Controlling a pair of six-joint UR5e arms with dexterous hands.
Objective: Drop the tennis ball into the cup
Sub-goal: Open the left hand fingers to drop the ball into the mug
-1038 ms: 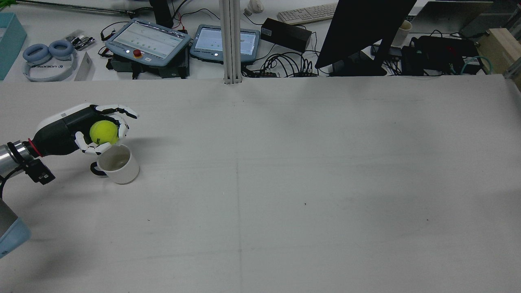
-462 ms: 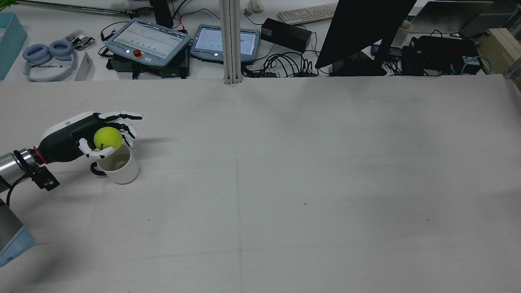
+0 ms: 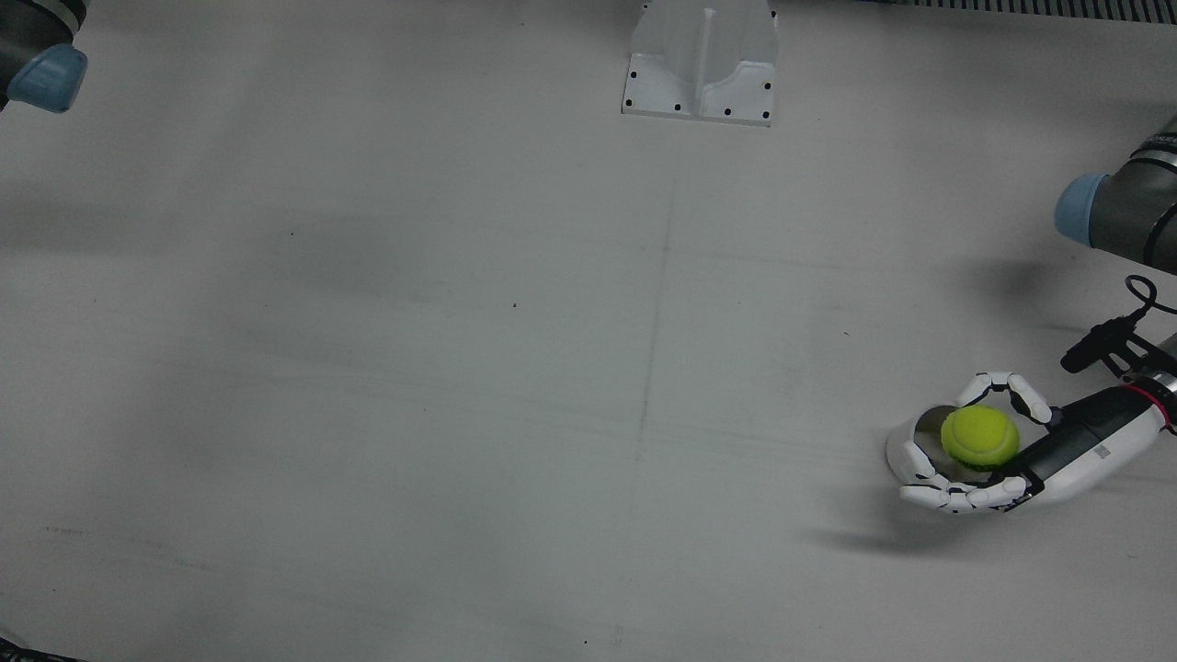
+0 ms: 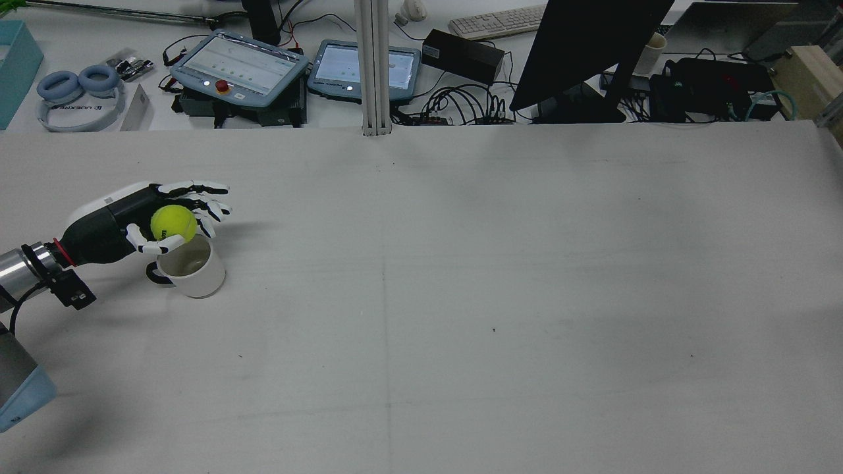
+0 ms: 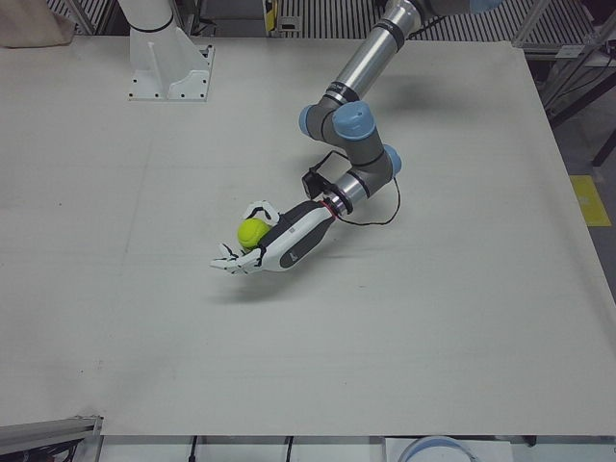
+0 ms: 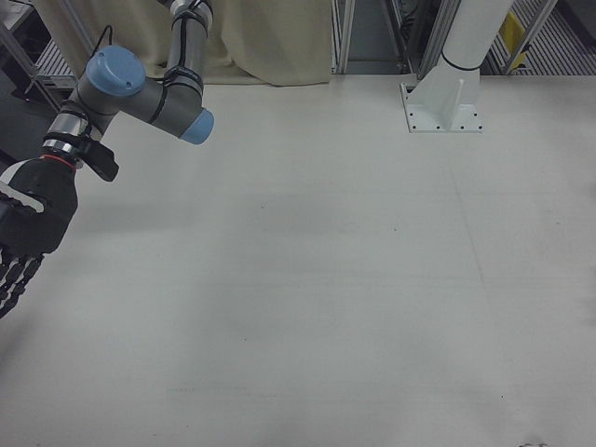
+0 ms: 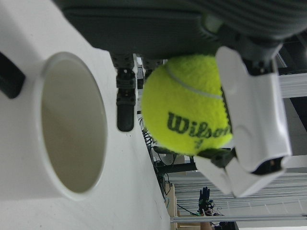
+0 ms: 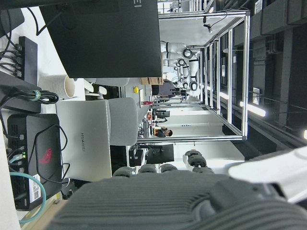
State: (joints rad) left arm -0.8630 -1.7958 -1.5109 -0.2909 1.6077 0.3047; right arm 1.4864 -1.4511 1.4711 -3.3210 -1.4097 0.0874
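A yellow-green tennis ball (image 4: 173, 223) sits in my left hand (image 4: 125, 220), pinched between the thumb and the fingers, directly above the mouth of a white cup (image 4: 196, 275) with a dark handle. The cup stands upright at the table's left side. The front view shows the ball (image 3: 979, 436) over the cup's rim (image 3: 895, 444), with the left hand (image 3: 1030, 460) curled around it. In the left hand view the ball (image 7: 187, 105) hangs just clear of the empty cup (image 7: 72, 124). My right hand (image 6: 26, 228) hangs at the edge of the right-front view, holding nothing, fingers extended.
A white pedestal base (image 3: 701, 60) stands at the table's middle near the robot. An aluminium post (image 4: 373, 66) rises at the far edge. Behind it lie tablets (image 4: 240, 66), headphones (image 4: 79, 95) and a dark monitor (image 4: 586, 46).
My left hand moved the ball slightly right and down, closer over the cup's mouth. The outer fingers have spread a little. The cup has not moved.
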